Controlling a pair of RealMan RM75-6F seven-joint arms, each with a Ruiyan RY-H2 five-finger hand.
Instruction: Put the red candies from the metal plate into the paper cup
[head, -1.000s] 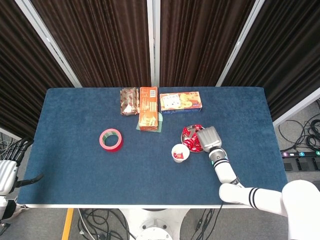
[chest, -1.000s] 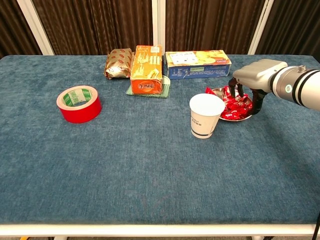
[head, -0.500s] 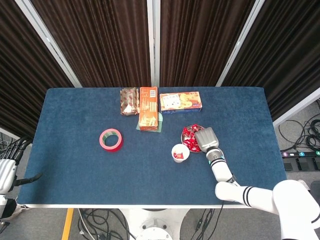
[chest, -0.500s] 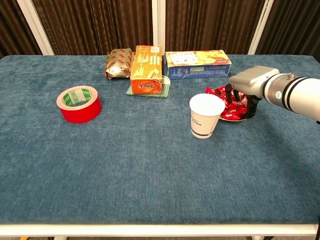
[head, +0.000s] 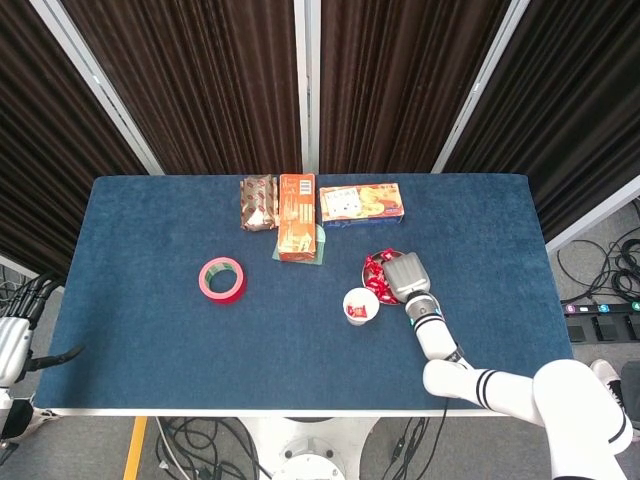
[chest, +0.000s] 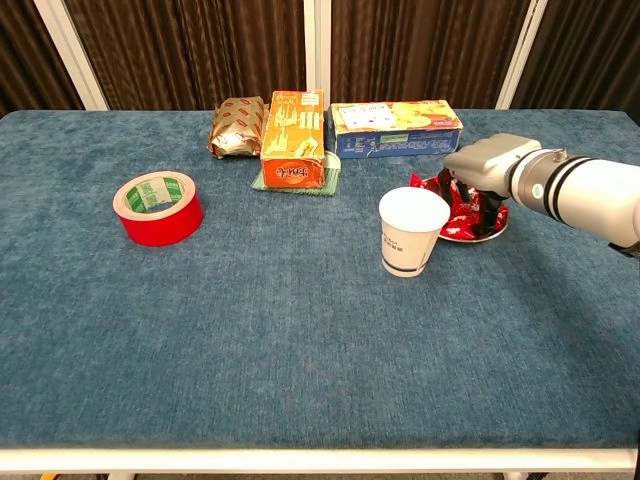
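We read this as the pick-up step. Our right hand (chest: 487, 160) sits low over the small round metal plate (chest: 492, 231) at the right of centre in the chest view, its grey back covering part of the heap of red wrapped candies (chest: 462, 208). The fingers (chest: 498, 211) point down into the heap, but the back of the hand hides their tips in the head view, and even in the chest view, where the fingers show, we cannot tell whether they have closed on a candy or are only among them.

The white paper cup (chest: 414, 232) stands upright just to the left of the plate, close by it, and in the head view something red (head: 356, 311), probably a candy, lies inside it. Most of the candies are on the plate, so the task looks far from done.

Our left hand (head: 14, 341) hangs off the table at the lower left edge of the head view, fingers apart and holding nothing.

Next, as we judge it, the right hand must secure one candy, lift clear of the plate's rim, carry it the short way left over the cup's mouth and release without tipping the light cup.
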